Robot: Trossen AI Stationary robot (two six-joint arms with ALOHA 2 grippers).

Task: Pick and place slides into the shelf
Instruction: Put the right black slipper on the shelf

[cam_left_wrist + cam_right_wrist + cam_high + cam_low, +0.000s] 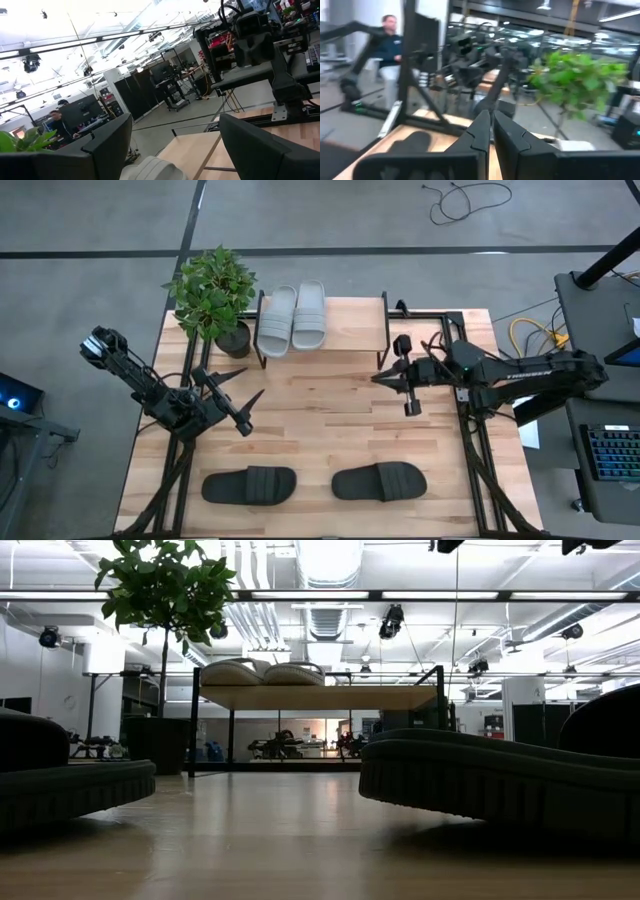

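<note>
Left gripper [243, 402]: jaws spread wide with nothing between them, held over the bare left middle of the table, between the shelf and the black slides; its dark fingers [107, 145] frame the wrist view.
Right gripper [380, 378]: jaws pressed together and empty, hanging just off the shelf's right front corner; the fingers [481, 131] meet in a thin seam in the wrist view.
Grey slides [293, 317]: two, side by side and touching, on the left half of the shelf's top board, seen in the low view [263, 672] as rounded shapes on the board.
Shelf [355, 326]: at the table's far edge, its right half bare.
Black slides: two on the near part of the table, well apart from each other, one to the left [249, 485], one to the right [380, 481], both lying crosswise.
Potted plant [212, 295]: just beside the shelf's left end.
Table [320, 420]: light wood.
Person [390, 47]: seated beyond the table, seen in the right wrist view.
</note>
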